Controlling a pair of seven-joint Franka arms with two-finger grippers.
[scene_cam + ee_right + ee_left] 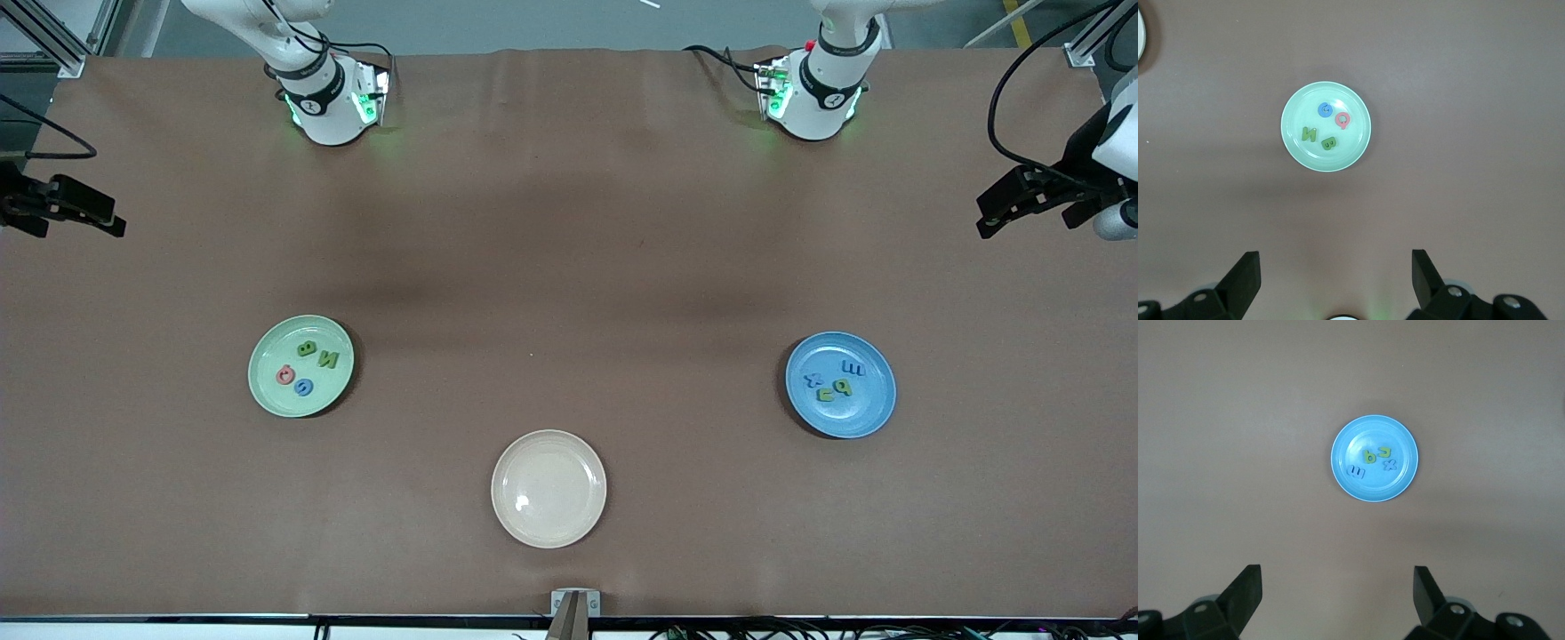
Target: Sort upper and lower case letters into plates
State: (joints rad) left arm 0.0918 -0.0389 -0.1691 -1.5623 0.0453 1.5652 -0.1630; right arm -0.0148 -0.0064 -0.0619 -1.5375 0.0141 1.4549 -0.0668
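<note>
- We are judging the sort done: cream plate (pixel 548 488) bare, no loose letters showing, next move likely nothing
- We are seeing left gripper (pixel 1337 590) spread, empty, above blue plate (pixel 1375 458): four letters
- We are seeing right gripper (pixel 1335 270) spread, empty, above green plate (pixel 1327 126): four letters
- We are counting three plates, eight letters

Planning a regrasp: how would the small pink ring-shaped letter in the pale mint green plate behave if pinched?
The pink ring-shaped letter looks small and flat, so probably light and hard to pinch. Lying flat in the pale mint green plate, it would likelier slide than roll.
</note>
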